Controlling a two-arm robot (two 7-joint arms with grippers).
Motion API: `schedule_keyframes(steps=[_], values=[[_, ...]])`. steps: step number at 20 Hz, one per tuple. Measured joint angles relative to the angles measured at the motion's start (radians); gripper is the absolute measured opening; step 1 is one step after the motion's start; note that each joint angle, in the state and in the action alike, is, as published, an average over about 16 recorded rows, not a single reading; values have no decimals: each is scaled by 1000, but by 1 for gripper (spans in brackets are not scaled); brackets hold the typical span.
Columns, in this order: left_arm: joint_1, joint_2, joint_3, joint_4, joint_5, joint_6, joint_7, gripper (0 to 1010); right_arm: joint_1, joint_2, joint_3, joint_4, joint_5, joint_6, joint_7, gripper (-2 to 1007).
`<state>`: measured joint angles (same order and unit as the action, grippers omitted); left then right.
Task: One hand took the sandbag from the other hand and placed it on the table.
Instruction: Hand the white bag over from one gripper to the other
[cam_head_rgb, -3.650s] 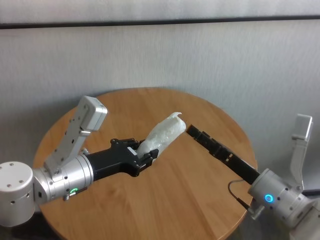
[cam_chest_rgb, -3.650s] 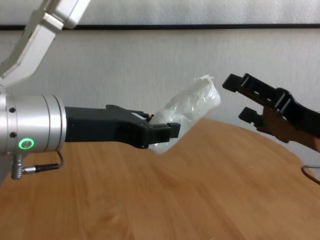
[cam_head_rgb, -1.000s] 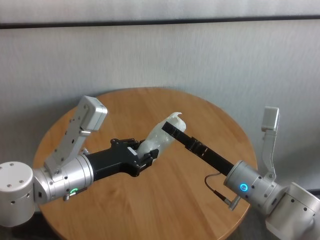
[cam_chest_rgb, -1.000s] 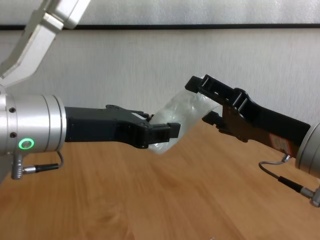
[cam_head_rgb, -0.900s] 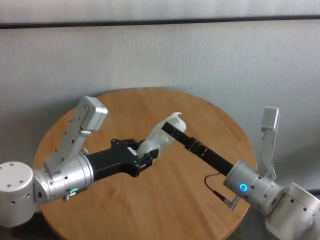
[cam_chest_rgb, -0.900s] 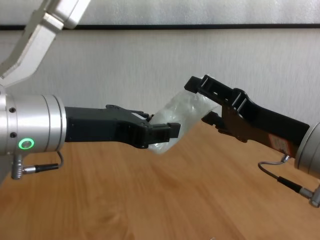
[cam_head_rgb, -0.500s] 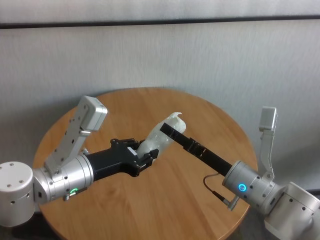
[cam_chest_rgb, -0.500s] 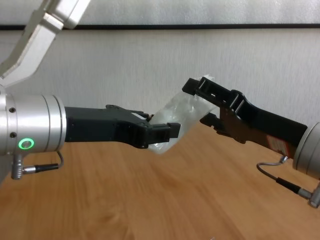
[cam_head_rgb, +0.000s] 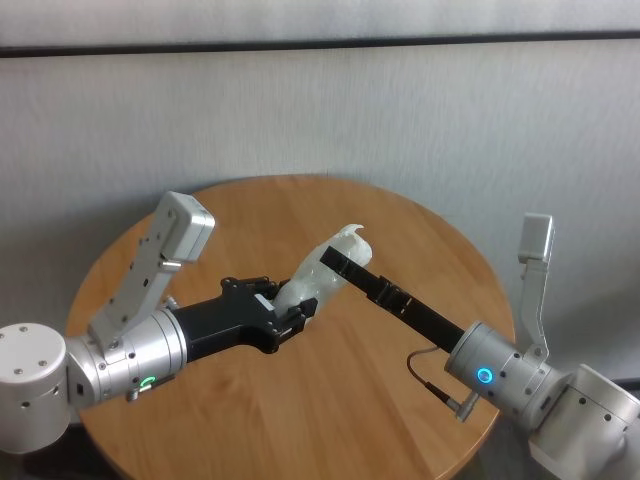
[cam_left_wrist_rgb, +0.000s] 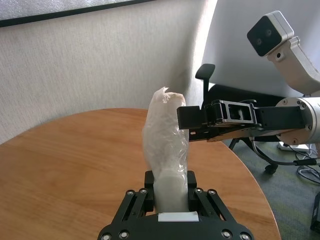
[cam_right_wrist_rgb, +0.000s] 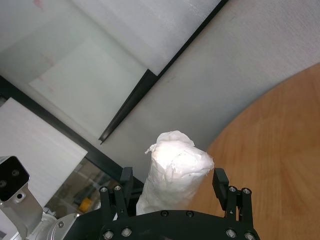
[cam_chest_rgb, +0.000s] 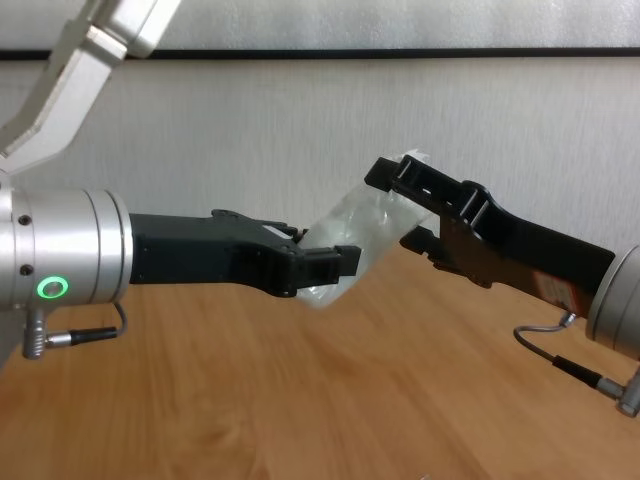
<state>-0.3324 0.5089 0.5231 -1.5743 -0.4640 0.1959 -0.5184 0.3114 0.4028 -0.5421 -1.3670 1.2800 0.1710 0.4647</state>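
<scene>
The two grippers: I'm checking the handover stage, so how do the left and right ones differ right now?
The left gripper is shut on the lower end of the white crinkly plastic sandbag; the right gripper is open, its fingers straddling the bag's upper end. The left wrist carries a green ring light, the right a blue one. The left fingers are short and blocky; the right's are long, open-framed. Both are black and hang above the round wooden table.

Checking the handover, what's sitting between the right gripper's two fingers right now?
The sandbag's upper end, seen in the right wrist view; the right gripper straddles it open.
</scene>
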Motion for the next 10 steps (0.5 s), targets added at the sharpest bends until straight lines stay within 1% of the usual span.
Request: schedule_keyframes(steps=[10], values=[[0,0,0,0,0,0,0,380,-1,-1,2,0,-1,0,0,984]])
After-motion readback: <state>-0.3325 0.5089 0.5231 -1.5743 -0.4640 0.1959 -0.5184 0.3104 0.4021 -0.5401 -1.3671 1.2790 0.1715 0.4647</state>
